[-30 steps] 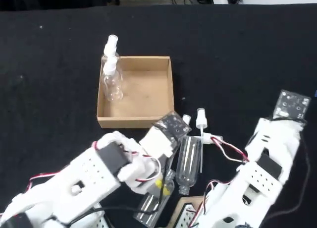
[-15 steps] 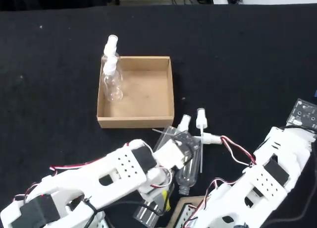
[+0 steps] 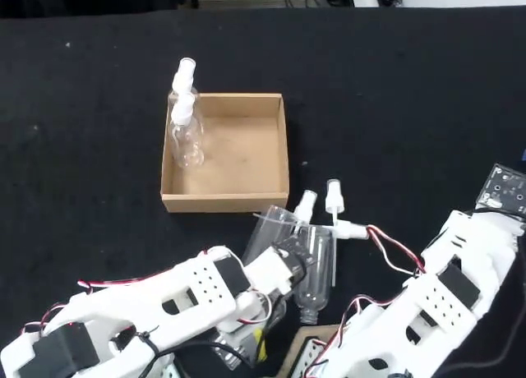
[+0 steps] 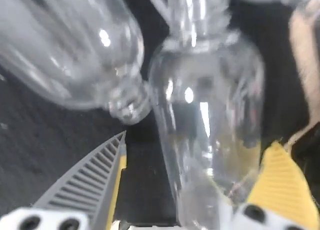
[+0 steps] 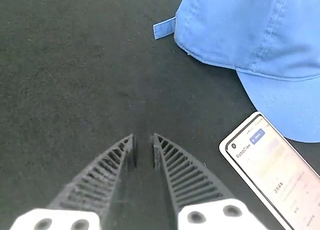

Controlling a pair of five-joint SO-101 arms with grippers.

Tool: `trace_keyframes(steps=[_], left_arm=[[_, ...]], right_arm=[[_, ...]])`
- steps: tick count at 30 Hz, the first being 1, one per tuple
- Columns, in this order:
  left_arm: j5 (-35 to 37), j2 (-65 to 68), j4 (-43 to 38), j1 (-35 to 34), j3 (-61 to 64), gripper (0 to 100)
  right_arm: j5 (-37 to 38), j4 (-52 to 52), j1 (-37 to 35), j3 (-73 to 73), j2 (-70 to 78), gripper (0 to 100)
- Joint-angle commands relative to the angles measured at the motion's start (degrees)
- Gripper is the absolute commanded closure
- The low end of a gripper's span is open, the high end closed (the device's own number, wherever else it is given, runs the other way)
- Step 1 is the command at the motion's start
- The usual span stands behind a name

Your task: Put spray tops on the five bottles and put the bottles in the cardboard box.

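On the black cloth tabletop (image 3: pixel 411 107) near the brown cardboard box (image 3: pixel 285 144), my left gripper (image 4: pixel 197 140) stands released around a clear plastic bottle (image 4: pixel 210 90), my right gripper (image 5: pixel 143 146) clenched.

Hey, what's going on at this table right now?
The left gripper sits open around a clear uncapped bottle lying near the front of the table, beside loose spray tops. Two capped bottles stand at the far left corner of the cardboard box. The right gripper hangs over bare table by a blue cap and a phone.
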Motion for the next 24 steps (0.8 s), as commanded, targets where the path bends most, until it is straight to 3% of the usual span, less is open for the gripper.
trace_keyframes(steps=[1,4,8,17,24], left_arm=[[-1.67,-0.35,2.73,0.31,-2.51,72],[-7.03,-0.35,4.48,0.22,-3.12,79],[-11.43,-0.35,7.3,-3.03,-3.12,81],[-30.24,-0.35,19.6,-28.09,-12.88,82],[-51.16,-0.35,33.41,-44.88,-20.7,82]], right_arm=[[0.0,0.44,0.88,-3.3,-0.66,95.5],[0.0,0.53,0.88,-3.3,-0.66,95.5],[0.0,0.53,0.88,-3.3,-0.66,95.5],[0.0,0.62,0.79,-3.3,-0.66,95.5],[0.0,2.02,0.44,-3.38,-1.1,95.5]])
